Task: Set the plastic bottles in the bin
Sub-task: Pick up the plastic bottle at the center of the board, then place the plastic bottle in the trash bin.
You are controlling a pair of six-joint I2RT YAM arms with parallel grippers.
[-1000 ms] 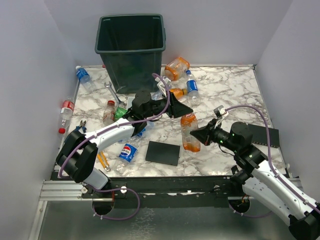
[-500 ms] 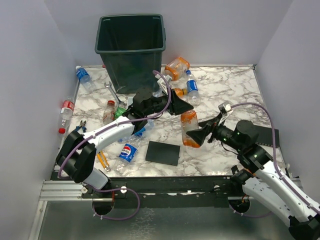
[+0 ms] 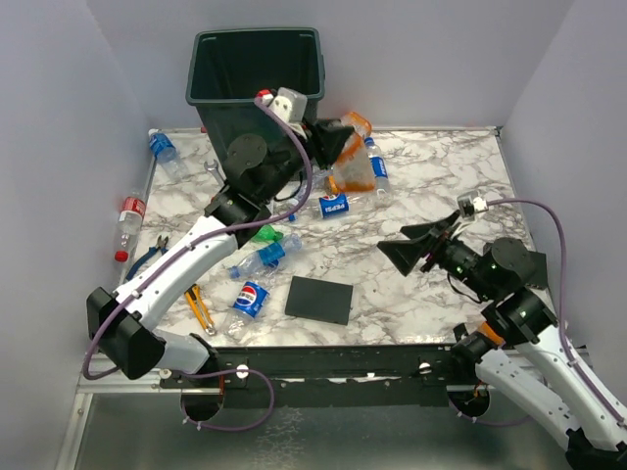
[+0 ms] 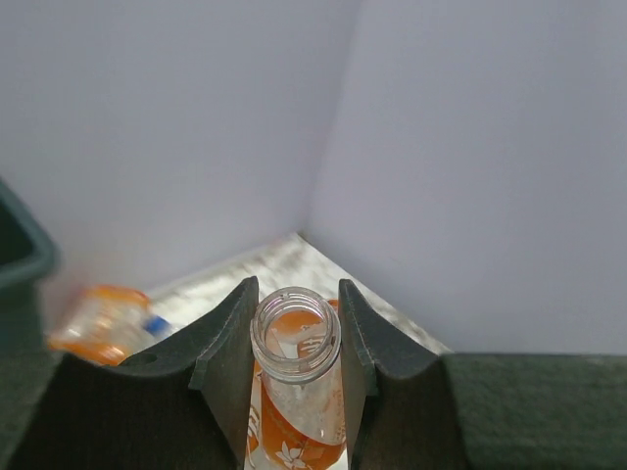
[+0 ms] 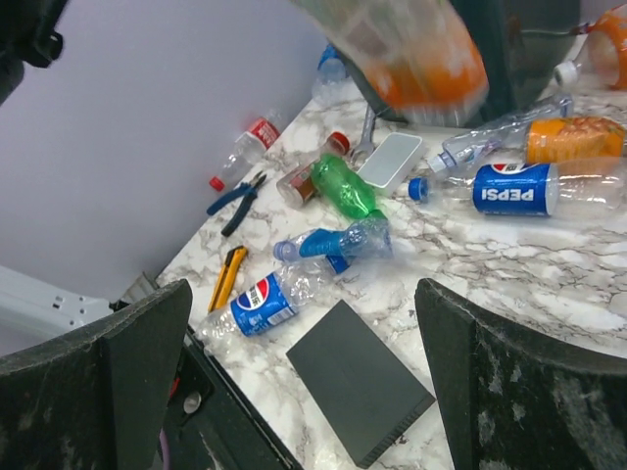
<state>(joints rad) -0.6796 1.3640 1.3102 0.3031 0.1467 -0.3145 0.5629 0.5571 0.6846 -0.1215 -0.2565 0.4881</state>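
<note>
Currently, no bottle can be confirmed inside the bin (image 3: 257,117); its interior shows only dark.

One transfer is in progress. The left gripper (image 4: 296,294) is clenched on the neck of an uncapped orange-labelled bottle (image 4: 294,416). It holds the bottle up just beside the bin's right front corner, not yet over the opening. The right gripper (image 3: 400,253) is spread wide and grasps nothing, well to the right of the bin.

Remaining work, as judged:
- Release the held bottle over the bin.
- Clear about ten bottles lying on the table (image 3: 441,186) in front of and beside the bin.

Legible writing:
- The Pepsi bottle (image 5: 516,189) in front of the bin reads "PEPSI" on a blue label.
- A second blue bottle (image 5: 257,299), farther from the bin, carries the same branding.
- The red-labelled bottle (image 3: 128,217) left of the bin is unreadable.
</note>
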